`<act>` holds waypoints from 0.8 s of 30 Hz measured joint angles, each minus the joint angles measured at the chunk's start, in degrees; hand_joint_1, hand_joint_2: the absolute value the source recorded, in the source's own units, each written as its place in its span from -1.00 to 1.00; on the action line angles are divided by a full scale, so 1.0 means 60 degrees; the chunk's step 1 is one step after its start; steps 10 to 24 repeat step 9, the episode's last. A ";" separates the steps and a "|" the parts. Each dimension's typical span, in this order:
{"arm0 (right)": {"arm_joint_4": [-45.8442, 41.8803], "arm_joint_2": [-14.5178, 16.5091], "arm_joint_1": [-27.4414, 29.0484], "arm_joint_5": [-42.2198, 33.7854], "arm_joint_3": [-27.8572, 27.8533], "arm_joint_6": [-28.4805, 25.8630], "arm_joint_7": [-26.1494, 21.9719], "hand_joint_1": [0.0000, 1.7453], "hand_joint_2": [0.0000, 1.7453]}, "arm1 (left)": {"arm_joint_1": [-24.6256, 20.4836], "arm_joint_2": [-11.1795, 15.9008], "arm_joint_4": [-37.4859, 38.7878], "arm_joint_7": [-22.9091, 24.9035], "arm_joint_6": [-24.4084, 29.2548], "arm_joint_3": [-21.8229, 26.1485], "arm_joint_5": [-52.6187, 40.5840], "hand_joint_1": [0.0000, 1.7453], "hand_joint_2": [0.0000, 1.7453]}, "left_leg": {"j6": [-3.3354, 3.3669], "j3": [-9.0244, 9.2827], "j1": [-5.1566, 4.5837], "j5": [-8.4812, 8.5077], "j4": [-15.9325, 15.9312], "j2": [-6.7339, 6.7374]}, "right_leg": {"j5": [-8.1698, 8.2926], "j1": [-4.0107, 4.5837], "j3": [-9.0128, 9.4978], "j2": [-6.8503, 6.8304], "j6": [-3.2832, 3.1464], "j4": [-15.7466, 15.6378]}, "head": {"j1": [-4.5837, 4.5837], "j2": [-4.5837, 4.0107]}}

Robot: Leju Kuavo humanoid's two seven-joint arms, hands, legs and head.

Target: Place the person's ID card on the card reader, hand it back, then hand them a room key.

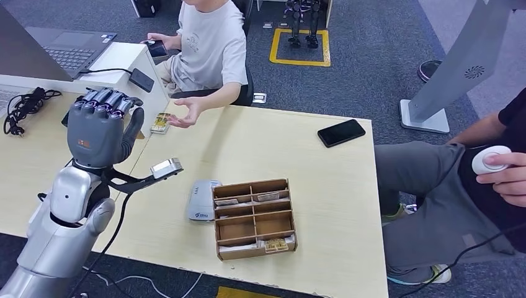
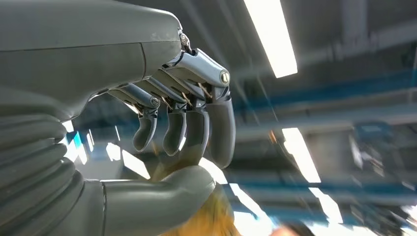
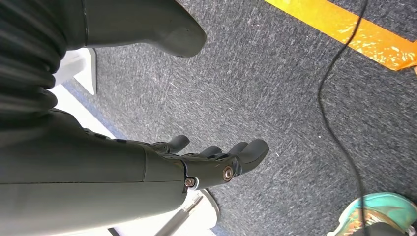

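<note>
My left hand [image 1: 102, 127] is raised over the table's left side, its back toward me. A small yellowish card [image 1: 160, 122] sticks out beside its thumb. In the left wrist view the fingers [image 2: 196, 132] curl toward the thumb, and a blurred orange card [image 2: 206, 216] is pinched between them. I cannot tell whether it is the ID card or a room key. The seated person's open hand [image 1: 186, 112] is right next to the card. The grey card reader [image 1: 201, 200] lies bare on the table. My right hand [image 3: 221, 157] hangs over the carpet, fingers straight, holding nothing.
A cardboard divider box [image 1: 254, 217] with several cards stands right of the reader. A black phone [image 1: 341, 132] lies at the far right of the table. A laptop [image 1: 68, 49] and cables [image 1: 25, 105] sit on the left desk. A second person [image 1: 490, 167] sits at the right.
</note>
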 joint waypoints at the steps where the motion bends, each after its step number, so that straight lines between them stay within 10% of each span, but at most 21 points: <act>1: 0.0003 0.0000 -0.0016 0.0014 0.0001 0.0003 -0.0003 -1.00 1.00 | -0.0073 -0.0073 0.0168 0.0255 0.0119 0.0017 -0.0674 1.00 1.00 | 0.0000 0.0000 0.0000 0.0000 0.0000 0.0000 | 0.0001 0.0000 0.0000 0.0001 0.0001 0.0000 | 0.0002 0.0000; 8: 0.0033 0.0000 -0.0092 0.0059 0.0002 0.0012 0.0008 -1.00 1.00 | -0.0937 -0.0211 0.1579 0.1992 0.0137 -0.0277 -0.1764 1.00 1.00 | -0.0001 0.0002 0.0000 0.0009 0.0001 0.0010 | 0.0016 0.0000 -0.0005 0.0011 -0.0004 0.0000 | 0.0001 0.0000; 24: 0.0036 0.0000 -0.0096 0.0059 0.0002 0.0012 0.0017 -1.00 1.00 | -0.0982 -0.0215 0.1650 0.2033 0.0127 -0.0318 -0.1764 1.00 1.00 | -0.0001 0.0002 0.0000 0.0009 0.0001 0.0011 | 0.0016 0.0000 -0.0005 0.0011 -0.0004 0.0000 | 0.0001 0.0000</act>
